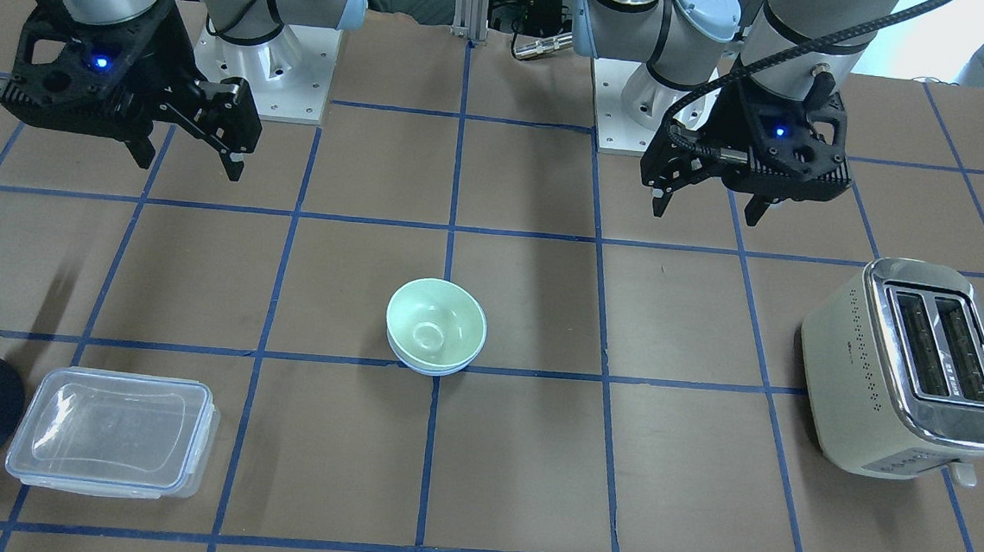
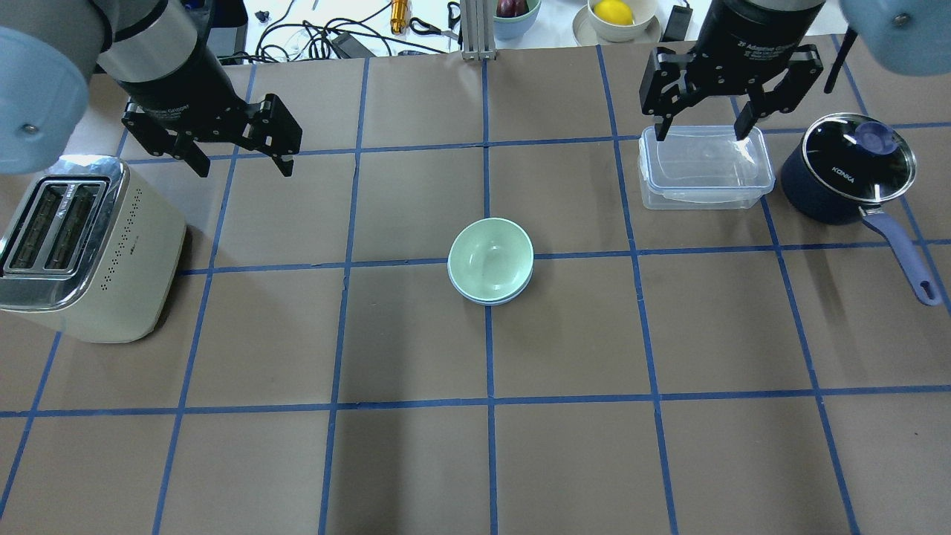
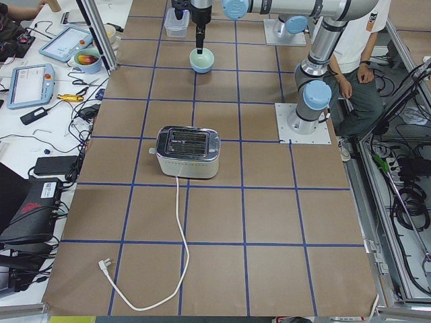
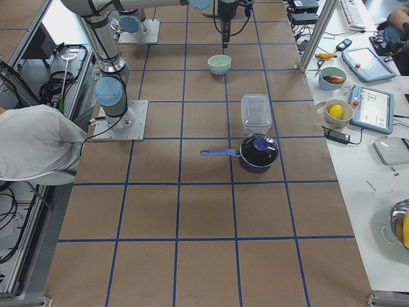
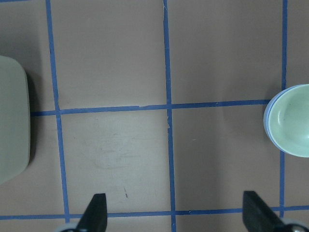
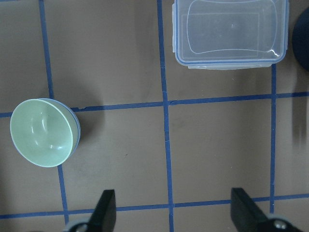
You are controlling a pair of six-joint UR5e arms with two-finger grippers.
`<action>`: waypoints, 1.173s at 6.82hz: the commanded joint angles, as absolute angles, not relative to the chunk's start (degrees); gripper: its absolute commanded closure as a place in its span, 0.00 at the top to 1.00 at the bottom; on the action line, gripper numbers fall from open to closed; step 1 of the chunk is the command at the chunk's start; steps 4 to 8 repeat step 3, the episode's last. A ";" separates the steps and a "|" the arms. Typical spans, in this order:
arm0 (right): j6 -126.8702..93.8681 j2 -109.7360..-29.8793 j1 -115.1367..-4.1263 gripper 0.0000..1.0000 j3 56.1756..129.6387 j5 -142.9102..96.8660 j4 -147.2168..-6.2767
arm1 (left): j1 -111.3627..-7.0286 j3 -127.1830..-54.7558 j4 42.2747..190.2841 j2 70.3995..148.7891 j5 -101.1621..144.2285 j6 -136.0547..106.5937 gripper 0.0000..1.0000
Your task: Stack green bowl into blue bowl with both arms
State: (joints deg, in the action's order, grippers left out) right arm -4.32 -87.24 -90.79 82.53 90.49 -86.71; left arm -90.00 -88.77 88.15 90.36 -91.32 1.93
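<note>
In the facing view, the small glossy mint-green round bowl (image 1: 435,322) sits upright, mouth up, nested in the small glossy pale-blue round bowl (image 1: 431,368), which shows only as a rim sliver. Being round, it has no long axis. Both stand well apart from the cream two-slot toaster (image 1: 910,366). My left gripper (image 1: 706,206) and right gripper (image 1: 190,161) hang spread wide, empty. Overhead, the toaster is near my left gripper, with the bowls between toaster and right gripper.
</note>
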 commanded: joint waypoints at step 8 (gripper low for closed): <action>-4.13 -87.63 -90.26 0.88 82.97 90.61 -86.66 | -90.00 -88.77 88.07 90.44 -91.32 1.85 1.00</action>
